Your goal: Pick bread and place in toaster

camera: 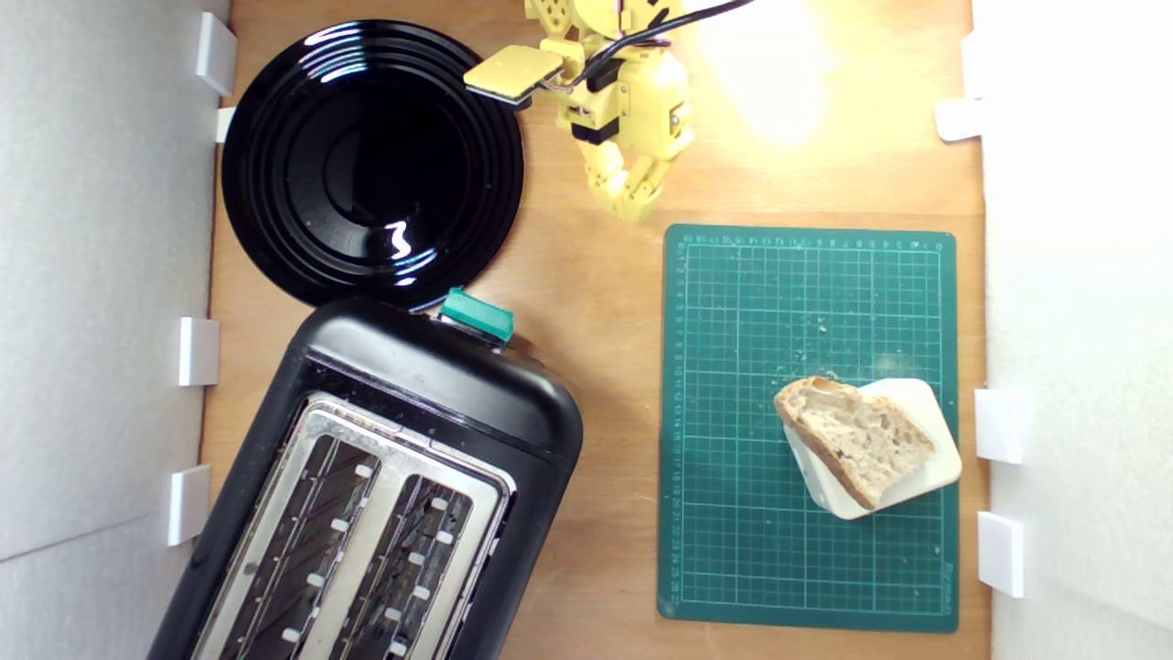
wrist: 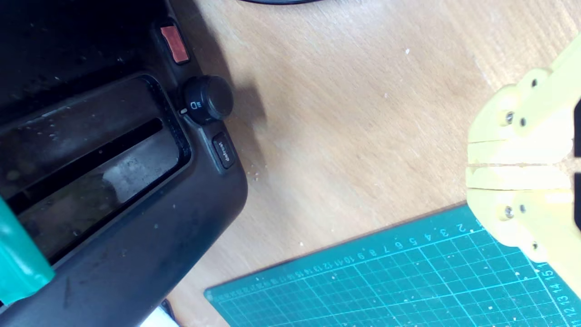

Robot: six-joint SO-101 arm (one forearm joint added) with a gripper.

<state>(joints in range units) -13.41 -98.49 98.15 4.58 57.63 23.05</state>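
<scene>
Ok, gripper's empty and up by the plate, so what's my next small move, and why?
Probably carry the gripper across the green cutting mat toward the bread, opening on the way. The jaws look shut and empty over bare wood, while the slice lies untouched on the white block, and the toaster slots are empty.

Black plate, green cutting mat, white block, wooden table

from my station the exterior view is bright and sharp. a warm glare patch washes out the wooden table just beside the gripper, and white highlights streak the black plate on its other side. in the wrist view the light is softer; the toaster casts a blurred shadow toward the gripper, whose yellow fingers look pale and slightly out of focus.
</scene>
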